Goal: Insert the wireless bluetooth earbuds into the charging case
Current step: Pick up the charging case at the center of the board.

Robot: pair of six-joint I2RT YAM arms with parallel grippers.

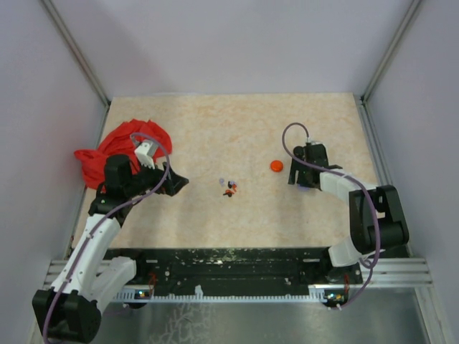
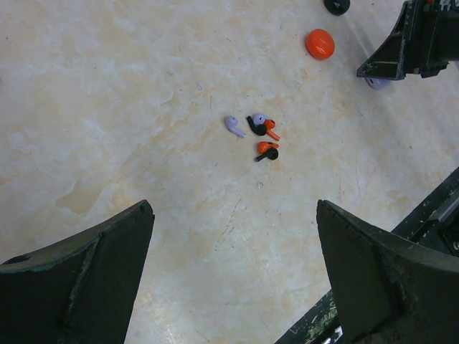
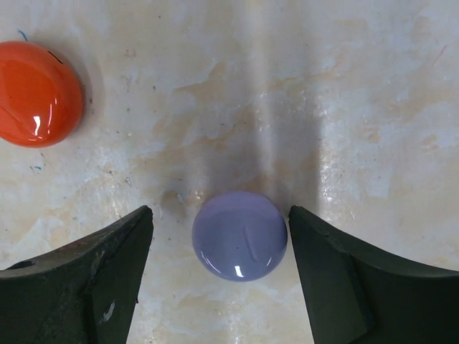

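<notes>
The earbuds point(image 2: 266, 139) lie as a small cluster of orange-and-black bits mid-table, with two lilac buds point(image 2: 234, 126) beside them; they also show in the top view point(image 1: 229, 189). A round lilac disc point(image 3: 239, 235) lies flat between the fingers of my right gripper point(image 3: 220, 215), which is open and not touching it. A round orange disc point(image 3: 36, 93) lies to its left and also shows in the top view point(image 1: 277, 165). My left gripper point(image 2: 234, 215) is open and empty, well short of the earbuds.
A red cloth point(image 1: 118, 147) is heaped at the table's left edge behind my left arm. A round black disc point(image 2: 336, 6) lies beyond the orange disc point(image 2: 320, 44). My right gripper point(image 2: 423, 39) shows in the left wrist view.
</notes>
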